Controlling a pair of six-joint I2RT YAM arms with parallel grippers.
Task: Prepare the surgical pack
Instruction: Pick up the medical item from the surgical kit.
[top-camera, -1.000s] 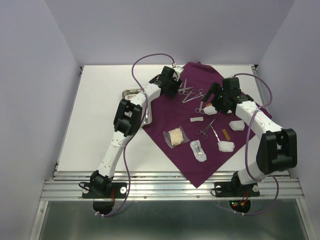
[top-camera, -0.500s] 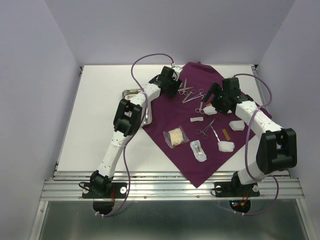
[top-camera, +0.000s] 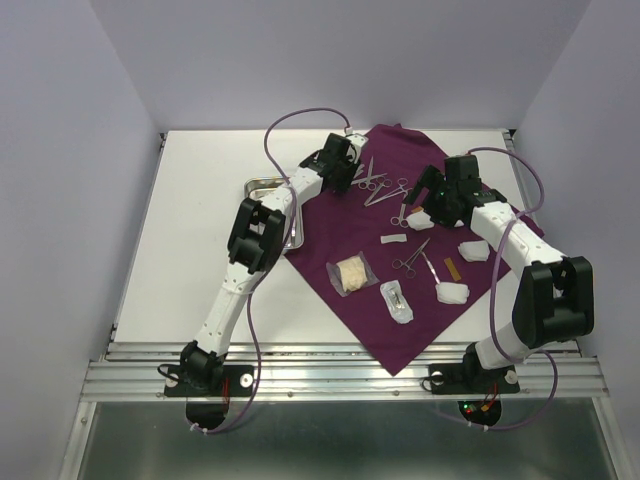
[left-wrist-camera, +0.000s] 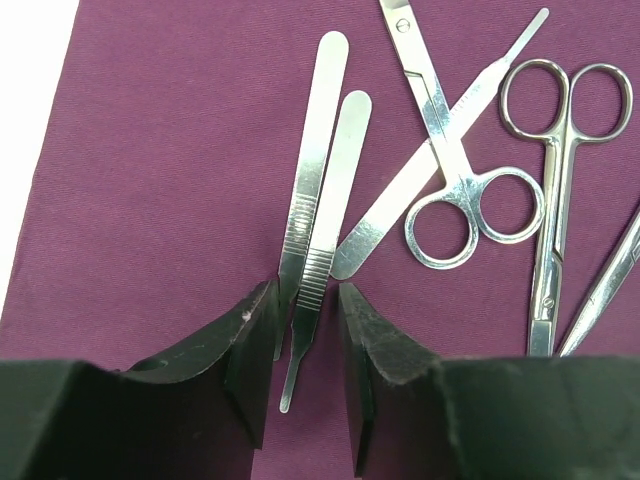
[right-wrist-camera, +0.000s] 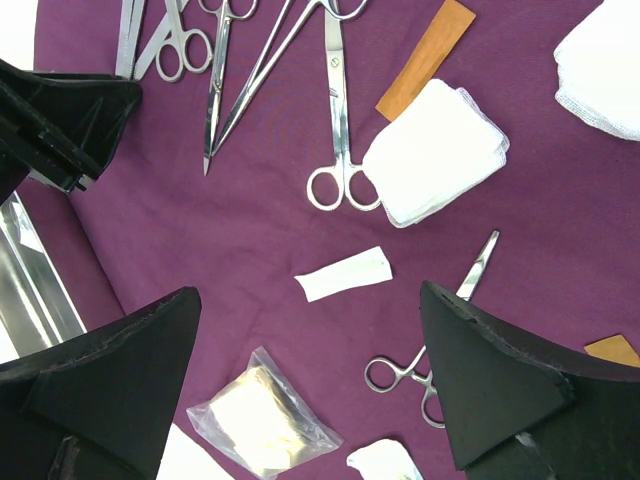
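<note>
The left arm reaches forward over the large plum-purple square cloth (top-camera: 345, 225). A small shiny rectangular steel tray (top-camera: 262, 185) lies at the cloth's left edge. The left gripper (left-wrist-camera: 305, 300) has its jaws narrowed around two flat steel handles (left-wrist-camera: 310, 170) lying on the cloth; whether they are clamped cannot be told. The right gripper (right-wrist-camera: 308, 300) hovers above the cloth with jaws spread wide, holding nothing.
</note>
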